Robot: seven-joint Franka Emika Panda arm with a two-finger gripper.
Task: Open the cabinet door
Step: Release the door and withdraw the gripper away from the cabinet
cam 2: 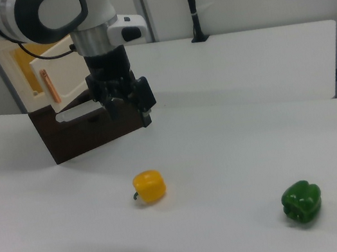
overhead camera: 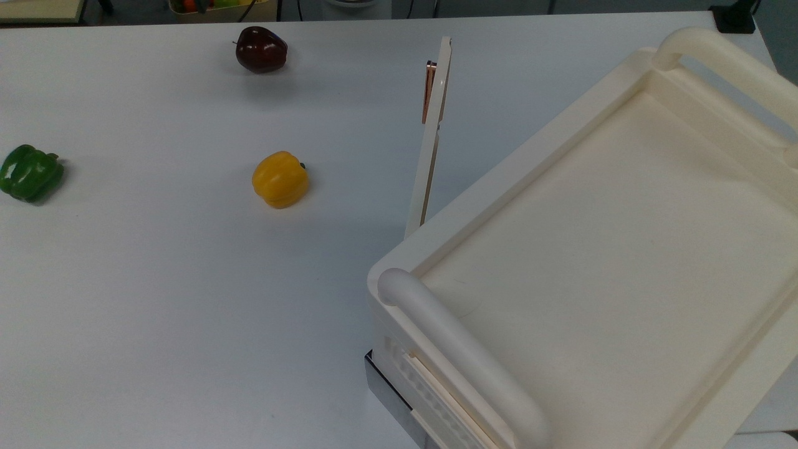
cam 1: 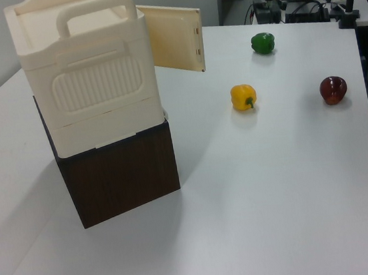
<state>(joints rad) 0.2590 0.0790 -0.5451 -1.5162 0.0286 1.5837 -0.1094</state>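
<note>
Cabinet door (overhead camera: pixel 430 143) is swung partly open.
Gripper (cam 2: pixel 132 113) is seen in the right view above the surface (overhead camera: pixel 156 280), apart from the copper handle (cam 2: pixel 50 86); fingers are open.
</note>
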